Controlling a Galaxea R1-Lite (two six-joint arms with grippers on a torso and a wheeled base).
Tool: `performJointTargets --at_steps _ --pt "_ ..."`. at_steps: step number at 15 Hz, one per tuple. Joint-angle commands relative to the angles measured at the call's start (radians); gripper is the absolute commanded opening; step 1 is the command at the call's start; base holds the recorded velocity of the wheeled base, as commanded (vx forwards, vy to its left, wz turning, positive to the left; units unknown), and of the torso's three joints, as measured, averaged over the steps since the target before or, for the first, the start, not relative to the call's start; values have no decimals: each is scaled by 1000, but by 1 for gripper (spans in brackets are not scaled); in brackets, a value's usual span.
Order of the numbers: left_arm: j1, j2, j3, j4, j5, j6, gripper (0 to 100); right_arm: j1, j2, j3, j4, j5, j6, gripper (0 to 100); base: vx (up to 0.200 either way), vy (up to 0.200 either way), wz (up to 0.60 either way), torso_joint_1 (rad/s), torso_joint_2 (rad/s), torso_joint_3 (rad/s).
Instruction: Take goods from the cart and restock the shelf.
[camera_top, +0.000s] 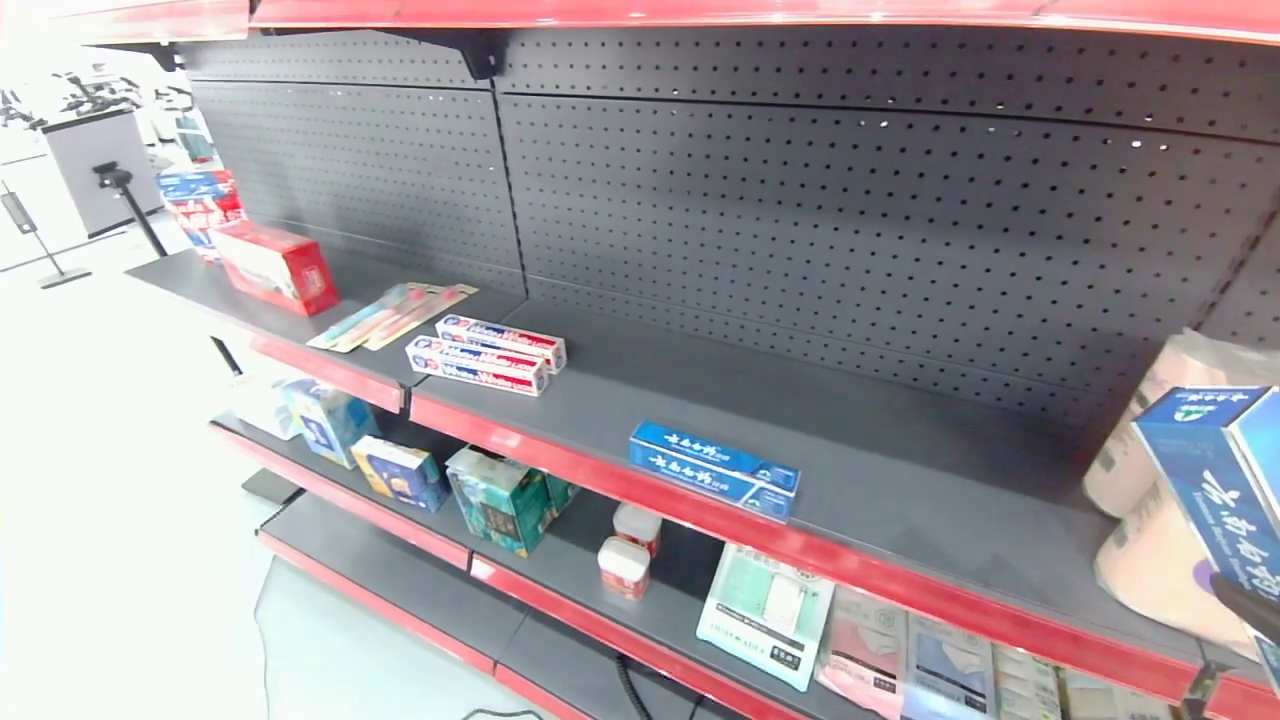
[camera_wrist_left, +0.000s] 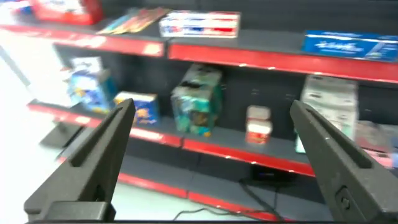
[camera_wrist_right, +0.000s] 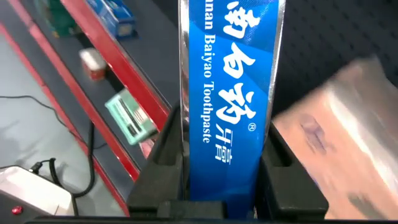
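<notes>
My right gripper (camera_wrist_right: 227, 140) is shut on a long blue toothpaste box (camera_wrist_right: 230, 81), which stands on end between the black fingers (camera_wrist_right: 163, 158). In the head view that held box (camera_top: 1210, 480) hangs at the far right, over the right end of the grey middle shelf (camera_top: 900, 470), with a dark part of the right gripper (camera_top: 1250, 603) below it. A matching blue toothpaste box (camera_top: 714, 468) lies flat at the shelf's red front edge. My left gripper (camera_wrist_left: 211, 107) is open and holds nothing; it faces the lower shelves from a distance.
Rolls of wrapped paper (camera_top: 1150, 480) sit on the shelf right beside the held box. Two red-and-white toothpaste boxes (camera_top: 487, 353), toothbrush packs (camera_top: 390, 315) and a red box (camera_top: 275, 265) lie to the left. Bare shelf stretches between the blue box and the paper rolls. The lower shelf (camera_top: 560, 560) holds assorted packages.
</notes>
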Motion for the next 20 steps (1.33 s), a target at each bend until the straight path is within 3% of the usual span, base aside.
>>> performJointTargets --at_steps 1,3,4,6,7,11,14,19,20 --pt "-1 2 0 1 -8 -1 100 4 27 -41 -3 20 10 0 0 0 0 0 0 0" --pt "-1 2 11 -28 -73 6 100 38 110 -142 -3 59 35 0 0 0 0 0 0 0" --pt "-1 2 12 -38 -74 8 100 75 160 -191 -3 58 38 0 0 0 0 0 0 0" --pt "0 2 12 -33 42 -13 100 138 229 -250 -3 58 39 0 0 0 0 0 0 0" --pt "0 2 14 -36 73 -24 100 165 252 -259 -3 58 39 0 0 0 0 0 0 0" --pt "6 8 14 -35 90 -27 100 196 326 -257 -67 58 39 0 0 0 0 0 0 0" --pt "6 13 14 -35 230 -33 100 194 349 -239 -124 58 41 0 0 0 0 0 0 0" --pt "28 69 12 -33 328 -24 100 194 349 -233 -124 58 55 0 0 0 0 0 0 0" --pt "65 102 11 -33 354 -24 100 191 348 -228 -125 58 56 0 0 0 0 0 0 0"
